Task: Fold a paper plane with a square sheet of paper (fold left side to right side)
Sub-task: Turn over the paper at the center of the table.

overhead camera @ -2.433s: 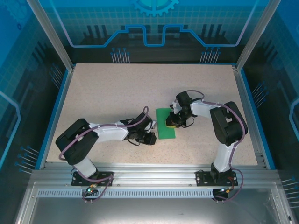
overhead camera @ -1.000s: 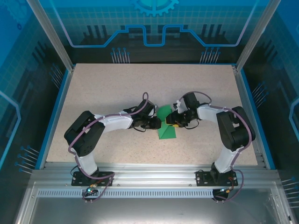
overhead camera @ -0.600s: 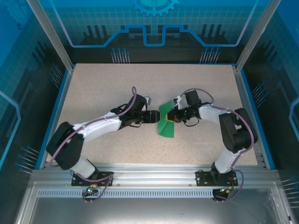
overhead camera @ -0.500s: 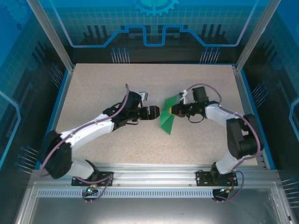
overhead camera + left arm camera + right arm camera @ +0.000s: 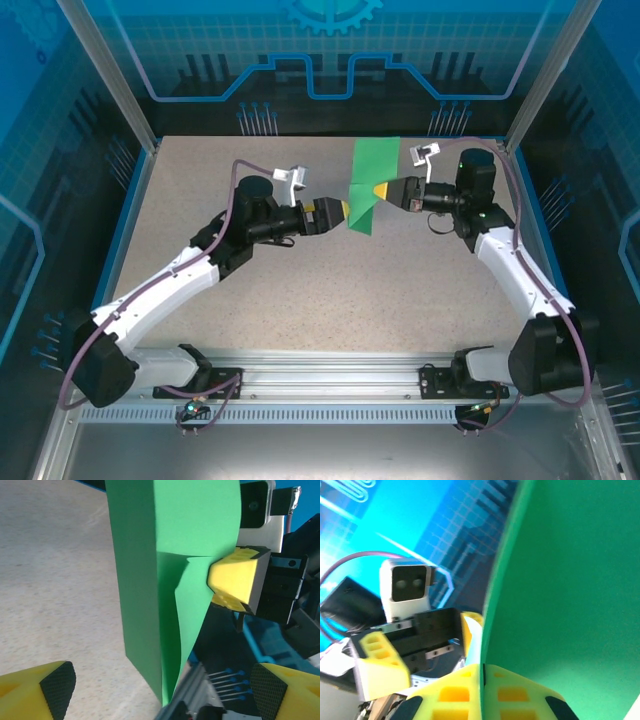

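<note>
**Folded paper sheet [image 5: 370, 165] held clear of desk [image 5: 400, 300]**

Over the speckled desk the green paper sheet stands upright, pinched by the right hand [image 5: 381, 190]; the left hand [image 5: 338, 209], spread wide, sits just beside it.

no words, numbers or brand marks can be read anywhere in these views. the one sign-like mark is a pale blue gear emblem [image 5: 331, 12] printed at the top of the back wall panel [image 5: 200, 60], with circuit-style line patterns running below it; it carries no letters or digits.
</note>
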`<action>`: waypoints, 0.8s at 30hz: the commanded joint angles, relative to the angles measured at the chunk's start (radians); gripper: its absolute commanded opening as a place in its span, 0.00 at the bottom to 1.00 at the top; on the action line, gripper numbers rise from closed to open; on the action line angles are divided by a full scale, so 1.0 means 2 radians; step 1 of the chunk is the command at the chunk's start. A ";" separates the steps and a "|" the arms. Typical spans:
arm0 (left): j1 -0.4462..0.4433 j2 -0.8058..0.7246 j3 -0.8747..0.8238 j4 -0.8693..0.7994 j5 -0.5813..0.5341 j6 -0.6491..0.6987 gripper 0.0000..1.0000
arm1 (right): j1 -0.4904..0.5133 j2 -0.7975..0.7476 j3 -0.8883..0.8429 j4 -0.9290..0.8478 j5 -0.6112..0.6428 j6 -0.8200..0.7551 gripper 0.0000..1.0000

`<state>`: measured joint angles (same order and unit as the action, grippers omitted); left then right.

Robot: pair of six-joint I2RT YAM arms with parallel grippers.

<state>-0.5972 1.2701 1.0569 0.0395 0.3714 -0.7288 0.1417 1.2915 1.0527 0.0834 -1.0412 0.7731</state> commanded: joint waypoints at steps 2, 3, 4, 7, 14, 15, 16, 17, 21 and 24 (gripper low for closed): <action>0.002 0.020 0.022 0.062 0.063 -0.037 0.92 | 0.028 -0.017 0.022 0.034 -0.025 0.050 0.02; 0.002 0.024 0.022 0.073 0.071 -0.044 0.91 | 0.034 -0.018 0.026 0.036 -0.024 0.053 0.02; 0.002 0.026 0.020 0.086 0.078 -0.052 0.89 | 0.040 -0.018 0.029 0.034 -0.021 0.056 0.03; 0.002 0.029 0.013 0.126 0.097 -0.067 0.82 | 0.052 -0.014 0.037 0.030 -0.017 0.057 0.04; 0.002 0.016 -0.004 0.137 0.094 -0.064 0.49 | 0.054 -0.009 0.038 0.030 -0.009 0.063 0.06; 0.002 0.014 -0.005 0.136 0.093 -0.063 0.44 | 0.054 -0.008 0.037 0.029 -0.008 0.065 0.06; 0.002 0.013 -0.005 0.135 0.093 -0.061 0.41 | 0.054 -0.007 0.038 0.026 -0.007 0.064 0.07; 0.001 0.012 -0.005 0.131 0.092 -0.059 0.37 | 0.054 -0.006 0.039 0.023 -0.007 0.063 0.07; 0.002 0.010 -0.002 0.109 0.086 -0.046 0.29 | 0.050 -0.005 0.037 0.006 0.002 0.054 0.15; 0.002 0.006 -0.001 0.086 0.074 -0.032 0.24 | 0.042 -0.007 0.041 -0.025 0.009 0.035 0.23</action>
<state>-0.5972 1.3170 1.0622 0.2558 0.5293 -0.8352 0.2394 1.2766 1.1023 0.0956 -1.0401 0.8761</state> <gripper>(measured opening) 0.249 0.201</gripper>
